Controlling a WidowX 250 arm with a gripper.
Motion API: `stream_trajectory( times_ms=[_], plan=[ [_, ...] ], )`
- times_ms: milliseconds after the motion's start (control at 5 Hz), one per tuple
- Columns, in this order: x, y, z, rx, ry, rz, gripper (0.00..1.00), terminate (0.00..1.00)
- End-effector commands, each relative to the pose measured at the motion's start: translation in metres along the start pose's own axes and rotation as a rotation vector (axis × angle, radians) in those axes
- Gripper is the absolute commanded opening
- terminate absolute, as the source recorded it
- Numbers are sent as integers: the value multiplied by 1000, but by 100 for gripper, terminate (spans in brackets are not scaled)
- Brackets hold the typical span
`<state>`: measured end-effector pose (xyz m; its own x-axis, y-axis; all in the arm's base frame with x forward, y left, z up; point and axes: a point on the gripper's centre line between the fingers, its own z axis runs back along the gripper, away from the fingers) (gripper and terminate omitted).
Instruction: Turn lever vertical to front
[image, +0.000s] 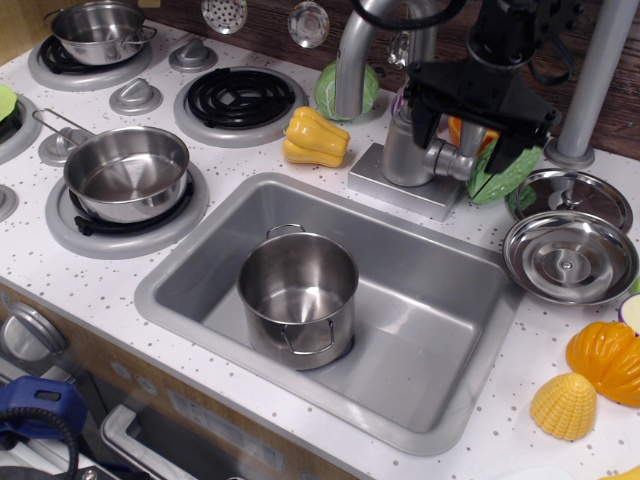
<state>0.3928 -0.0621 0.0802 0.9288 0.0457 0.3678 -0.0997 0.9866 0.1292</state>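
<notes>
The lever is a silver handle standing up from the end of a short stub on the right of the faucet's thick silver base. My black gripper hangs just above the lever and the base. Its jaws stand wide apart and hold nothing. One finger is over the base's top, the other is to the right of the lever's tip. I cannot tell whether any finger touches the lever. The arm hides part of what lies behind the faucet.
The arched spout rises left of the base. A steel pot stands in the sink. A yellow pepper, a green cabbage, two steel lids and a grey post are nearby.
</notes>
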Motion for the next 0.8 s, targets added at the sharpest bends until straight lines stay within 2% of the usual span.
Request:
stream_trajectory(
  times_ms=[0,400,600],
  plan=[
    [25,6,14,-25,-95,-17,100,0],
    [40,4,4,-44,-121,-37,100,0],
    [42,2,4,-40,-112,-26,0,0]
  ],
)
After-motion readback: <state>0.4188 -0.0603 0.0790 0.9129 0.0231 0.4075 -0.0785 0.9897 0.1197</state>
